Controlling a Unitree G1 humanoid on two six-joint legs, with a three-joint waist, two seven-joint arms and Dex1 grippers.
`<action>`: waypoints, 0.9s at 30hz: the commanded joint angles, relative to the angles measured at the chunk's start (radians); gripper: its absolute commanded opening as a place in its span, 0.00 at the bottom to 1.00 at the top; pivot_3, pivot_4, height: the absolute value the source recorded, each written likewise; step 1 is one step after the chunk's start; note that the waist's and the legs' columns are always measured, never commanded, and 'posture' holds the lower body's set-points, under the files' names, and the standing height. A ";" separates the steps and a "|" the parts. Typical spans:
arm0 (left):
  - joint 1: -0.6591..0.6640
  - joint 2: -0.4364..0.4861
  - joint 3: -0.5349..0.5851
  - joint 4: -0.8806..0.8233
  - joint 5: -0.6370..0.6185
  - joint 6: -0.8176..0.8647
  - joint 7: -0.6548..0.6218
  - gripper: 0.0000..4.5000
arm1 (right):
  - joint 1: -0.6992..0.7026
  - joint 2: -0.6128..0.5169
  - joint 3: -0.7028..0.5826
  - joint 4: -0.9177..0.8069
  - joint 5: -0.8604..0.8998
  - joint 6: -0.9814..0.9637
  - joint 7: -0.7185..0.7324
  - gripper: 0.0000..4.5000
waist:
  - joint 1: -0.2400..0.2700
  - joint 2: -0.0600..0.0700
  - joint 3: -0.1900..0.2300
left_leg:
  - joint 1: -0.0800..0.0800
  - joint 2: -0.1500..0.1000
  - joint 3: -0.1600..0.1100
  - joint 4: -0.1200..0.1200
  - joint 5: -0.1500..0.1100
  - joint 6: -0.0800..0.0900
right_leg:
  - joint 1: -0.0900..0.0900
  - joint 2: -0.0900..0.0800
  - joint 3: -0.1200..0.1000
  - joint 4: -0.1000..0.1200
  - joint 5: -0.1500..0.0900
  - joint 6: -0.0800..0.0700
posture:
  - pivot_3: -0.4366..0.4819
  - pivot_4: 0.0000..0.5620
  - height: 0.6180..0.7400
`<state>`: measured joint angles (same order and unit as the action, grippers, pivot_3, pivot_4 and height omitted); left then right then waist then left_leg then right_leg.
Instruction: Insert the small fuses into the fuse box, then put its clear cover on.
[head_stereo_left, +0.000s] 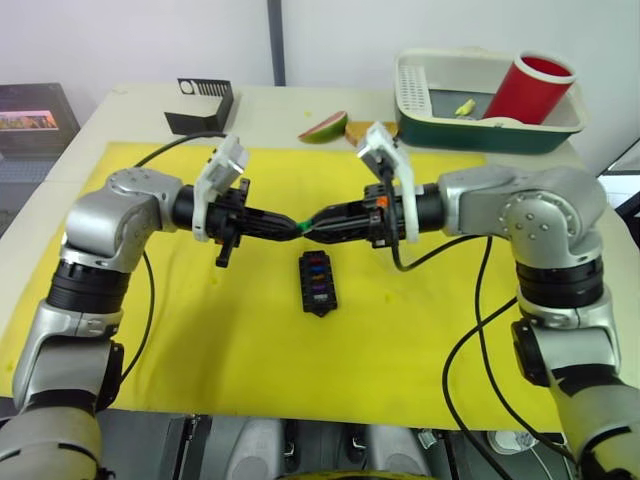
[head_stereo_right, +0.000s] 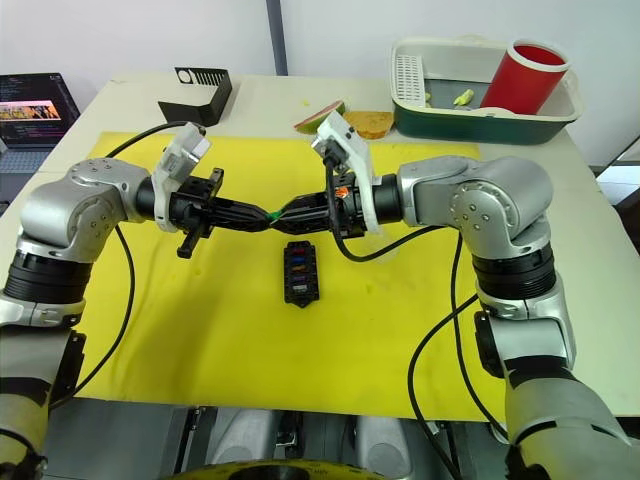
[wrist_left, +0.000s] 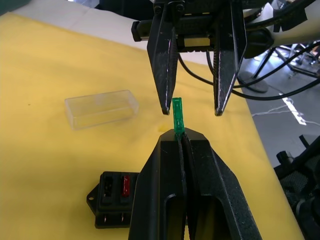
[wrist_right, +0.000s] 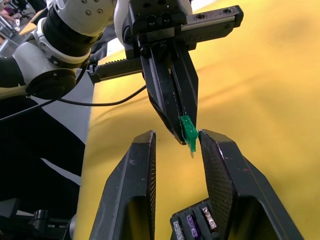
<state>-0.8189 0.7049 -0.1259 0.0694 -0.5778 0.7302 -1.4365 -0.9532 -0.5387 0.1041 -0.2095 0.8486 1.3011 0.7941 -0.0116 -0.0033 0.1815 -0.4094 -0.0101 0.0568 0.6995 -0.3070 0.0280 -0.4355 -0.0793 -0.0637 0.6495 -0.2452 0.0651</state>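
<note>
Your left tool (wrist_left: 181, 137) is clamped on a green blade fuse (wrist_left: 178, 115), whose free end stands between the parted fingers of your right tool (wrist_left: 191, 110), which grip nothing. Below the meeting tool tips, the black fuse box (head_stereo_left: 317, 283) lies on the yellow mat (head_stereo_left: 200, 330) covering the bench. Beyond the left tool lies the clear cover (wrist_left: 101, 108), apart from the box.

Your two arms reach inward, forearms level, so the grippers meet tip to tip above the middle of the yellow mat (head_stereo_left: 420, 340). Your left gripper (wrist_left: 181, 136) is clamped on a green fuse (wrist_left: 177, 116). Your right gripper (wrist_right: 176, 141) faces it, fingers spread on either side of that fuse.
</note>
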 joint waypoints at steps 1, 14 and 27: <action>-0.007 0.003 0.014 -0.029 -0.009 -0.003 -0.003 0.00 | -0.031 0.005 -0.007 -0.009 -0.001 -0.019 0.006 0.33 | 0.000 0.000 0.000 | 0.000 0.000 0.000 0.000 0.000 0.000 | 0.000 0.000 0.000 0.000 0.000 0.000 | 0.48 0.27 1.00; -0.006 0.002 0.012 -0.047 -0.013 0.007 0.005 0.00 | -0.031 0.018 -0.008 -0.011 -0.007 -0.020 0.007 0.13 | 0.000 0.000 0.000 | 0.000 0.000 0.000 0.000 0.000 0.000 | 0.000 0.000 0.000 0.000 0.000 0.000 | 0.48 0.27 1.00; 0.015 0.030 0.020 -0.069 -0.001 0.014 0.028 0.19 | -0.044 0.001 0.014 -0.014 -0.039 -0.045 0.021 0.00 | 0.000 0.000 0.000 | 0.000 0.000 0.000 0.000 0.000 0.000 | 0.000 0.000 0.000 0.000 0.000 0.000 | 0.48 0.27 1.00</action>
<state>-0.8105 0.7104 -0.1270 0.0304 -0.5783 0.7479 -1.4128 -0.9712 -0.5291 0.1144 -0.1999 0.8243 1.2949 0.7999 -0.0119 -0.0033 0.1815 -0.4094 -0.0101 0.0568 0.6995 -0.3071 0.0282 -0.4355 -0.0793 -0.0637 0.6495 -0.2452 0.0651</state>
